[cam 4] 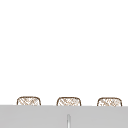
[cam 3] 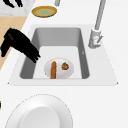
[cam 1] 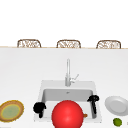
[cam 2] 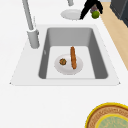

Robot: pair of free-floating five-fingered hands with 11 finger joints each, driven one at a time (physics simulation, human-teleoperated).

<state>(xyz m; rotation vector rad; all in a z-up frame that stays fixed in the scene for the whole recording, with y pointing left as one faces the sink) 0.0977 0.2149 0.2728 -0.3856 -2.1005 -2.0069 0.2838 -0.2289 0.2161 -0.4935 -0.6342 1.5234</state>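
Right hand: I am seeing my black right hand hanging over the grey sink basin's right edge, fingers straight, pointing down, holding nothing.
Left hand: my left hand is hovering at the basin's left front corner; I cannot tell its fingers.
Plate: a small white plate is lying on the basin floor, carrying a long orange carrot and a small brown round item, well to the left of the right hand's fingertips.

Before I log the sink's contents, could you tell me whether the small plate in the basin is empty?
Not empty. The small plate on the sink floor carries an orange stick-shaped item and a small brown round item.
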